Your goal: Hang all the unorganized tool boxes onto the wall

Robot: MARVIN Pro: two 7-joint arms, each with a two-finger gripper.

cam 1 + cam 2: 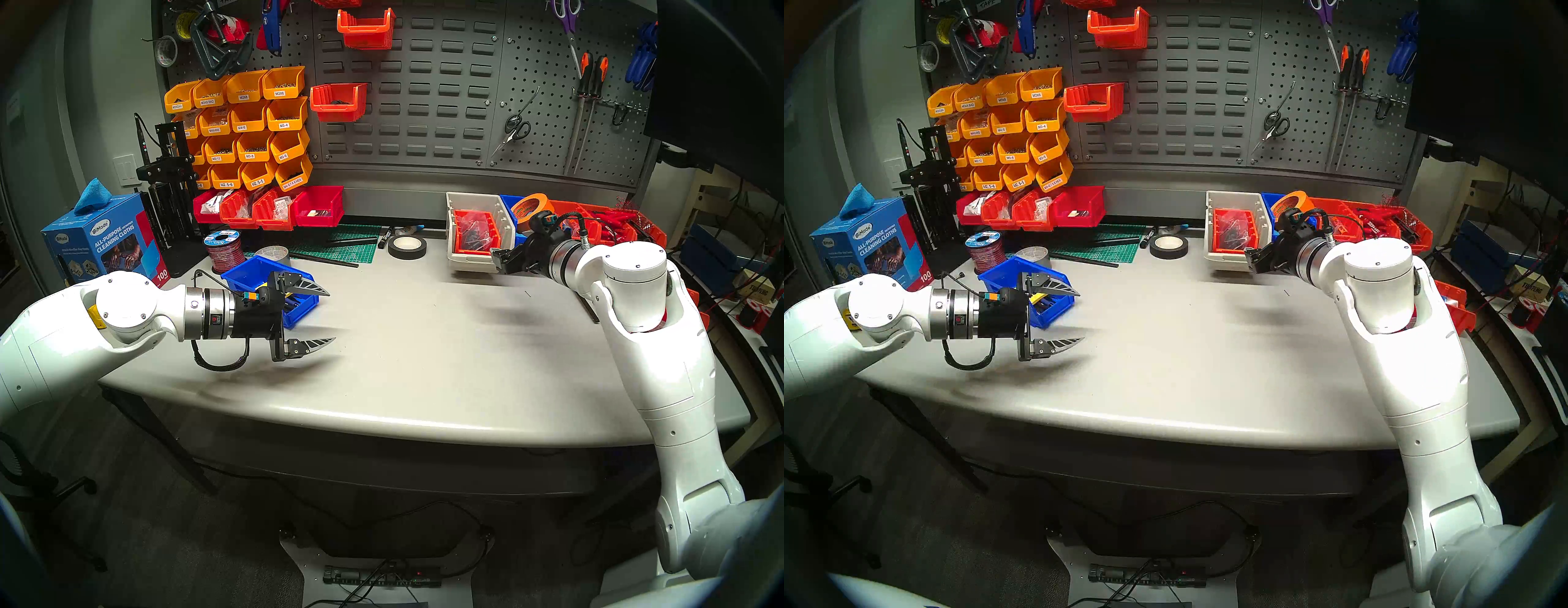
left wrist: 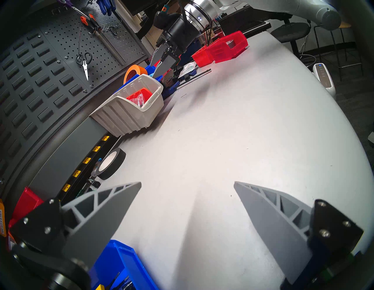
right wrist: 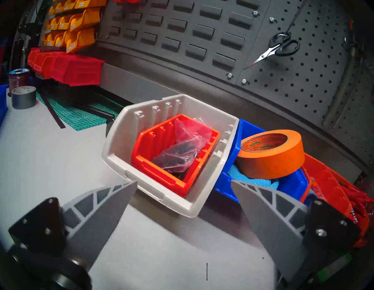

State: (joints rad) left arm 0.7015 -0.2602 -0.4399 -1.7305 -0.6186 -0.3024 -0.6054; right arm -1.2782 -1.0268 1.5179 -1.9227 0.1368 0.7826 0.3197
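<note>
The beige bin (image 3: 129, 141) sat on the table (image 1: 424, 361) by the wall (image 1: 424, 85), a blue bin (image 3: 228, 182) touching its side. Both the right gripper (image 3: 184, 188) and left gripper (image 1: 329, 316) were wide open, empty, over bare tabletop.

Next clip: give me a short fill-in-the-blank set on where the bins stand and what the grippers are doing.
1. Inside the beige bin sits a smaller bin coloured ____.
2. The roll of orange tape rests in a ____ bin.
3. Both the left gripper and the right gripper have their jaws ____.
4. The louvred panel carries ____ orange-red bins.

Missing words: orange-red; blue; open; three
</note>
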